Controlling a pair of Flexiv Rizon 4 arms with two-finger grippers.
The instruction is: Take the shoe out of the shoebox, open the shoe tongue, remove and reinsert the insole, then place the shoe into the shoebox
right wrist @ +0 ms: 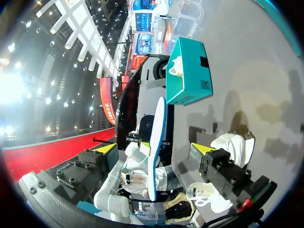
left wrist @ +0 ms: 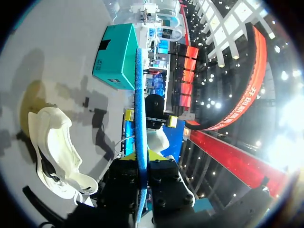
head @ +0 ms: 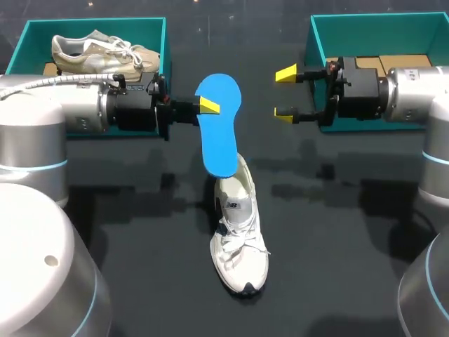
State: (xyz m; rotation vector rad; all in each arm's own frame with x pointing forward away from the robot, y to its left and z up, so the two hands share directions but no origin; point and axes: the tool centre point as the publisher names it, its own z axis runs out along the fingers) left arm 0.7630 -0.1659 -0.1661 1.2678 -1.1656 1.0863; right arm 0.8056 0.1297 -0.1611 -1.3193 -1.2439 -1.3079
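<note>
A white sneaker (head: pixel 240 235) lies on the dark table, toe toward the near edge. Above its heel hangs a blue insole (head: pixel 219 126), held up in the air with my left gripper (head: pixel 205 105) shut on its edge; in the left wrist view the insole (left wrist: pixel 140 109) shows edge-on between the fingers, the sneaker (left wrist: pixel 54 147) below and beside it. My right gripper (head: pixel 286 94) stands open to the right of the insole, apart from it. In the right wrist view the insole (right wrist: pixel 156 147) stands ahead of the open fingers (right wrist: pixel 202 149).
A teal shoebox (head: pixel 158 49) at the back left holds a second, beige sneaker (head: pixel 98 53). Another teal shoebox (head: pixel 323 35) stands at the back right, behind my right arm. Bare dark table lies on both sides of the white sneaker.
</note>
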